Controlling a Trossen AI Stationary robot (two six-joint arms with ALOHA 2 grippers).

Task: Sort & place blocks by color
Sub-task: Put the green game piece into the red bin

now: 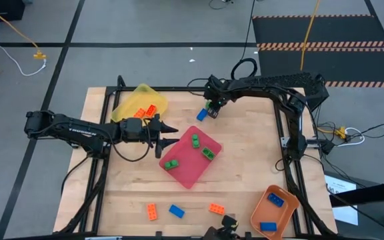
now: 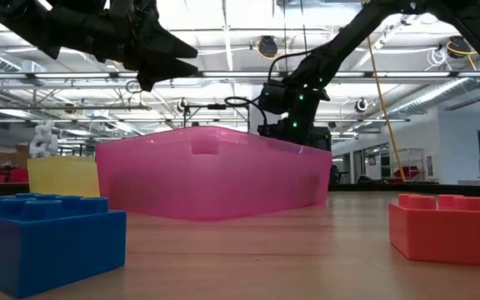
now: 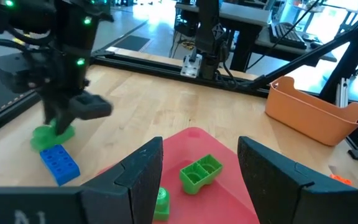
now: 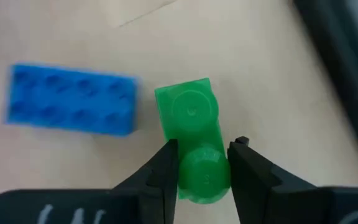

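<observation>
At the high view's upper centre, the right claw [image 4: 202,163] is clenched on the green block [image 4: 194,137], whose long axis runs away between its fingers; the blue block [image 4: 70,107] lies just beside on the bench [image 1: 245,167]. The left claw [image 3: 201,180], released, hovers over the pink tray [image 1: 187,175].

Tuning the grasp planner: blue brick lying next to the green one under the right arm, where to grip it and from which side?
Come straight down from above and close across the short width of the blue brick. It lies flat, studs up, its long sides mostly clear; only one short end nears the green brick, which the right gripper straddles, so grip nearer the far end.
</observation>
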